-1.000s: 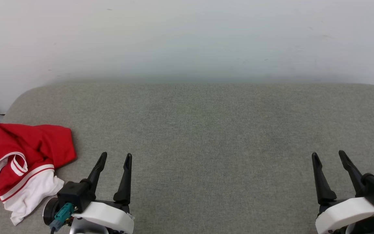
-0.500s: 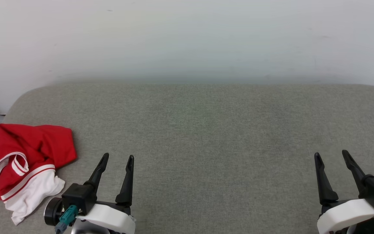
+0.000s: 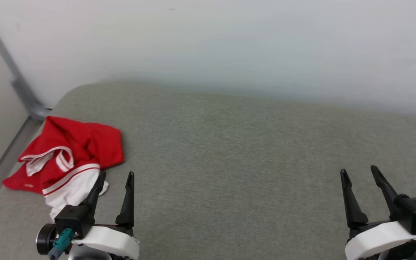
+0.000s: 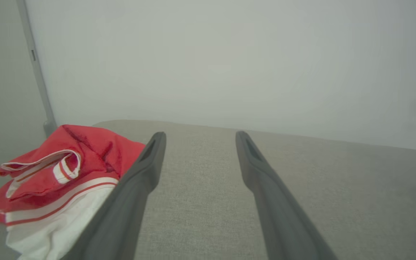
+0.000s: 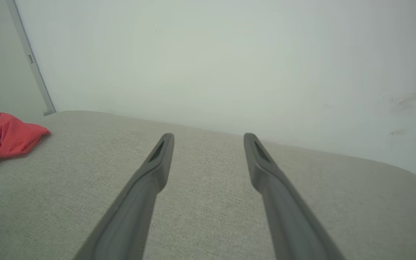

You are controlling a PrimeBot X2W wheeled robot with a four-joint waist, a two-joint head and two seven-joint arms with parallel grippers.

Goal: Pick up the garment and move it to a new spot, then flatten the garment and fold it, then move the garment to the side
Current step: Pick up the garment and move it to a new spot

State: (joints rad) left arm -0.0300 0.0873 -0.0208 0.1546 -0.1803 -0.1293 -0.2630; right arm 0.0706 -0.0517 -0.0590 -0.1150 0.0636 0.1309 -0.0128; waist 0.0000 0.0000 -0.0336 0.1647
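The garment (image 3: 74, 151) lies crumpled at the left end of the grey padded table (image 3: 229, 144): red cloth with a white sleeve and red-and-white striped trim. A small white print shows at its lower left. My left gripper (image 3: 116, 175) hovers open just right of the garment's near white part, holding nothing. From the left wrist, the garment (image 4: 60, 177) sits left of my left gripper (image 4: 197, 134), partly behind one finger. My right gripper (image 3: 358, 169) stands open and empty at the lower right, far from the cloth. The right wrist view has the garment (image 5: 5, 133) at its far left and my right gripper (image 5: 208, 135) open.
A pale wall (image 3: 229, 43) rises behind the table. A grey metal post (image 3: 16, 83) runs down at the left by the table's rounded corner. Bare grey cloth stretches between and beyond both grippers.
The head camera has turned left, so the garment sits more toward the middle of the view. My left gripper now stands closer to the garment's white part. Both grippers stay open.
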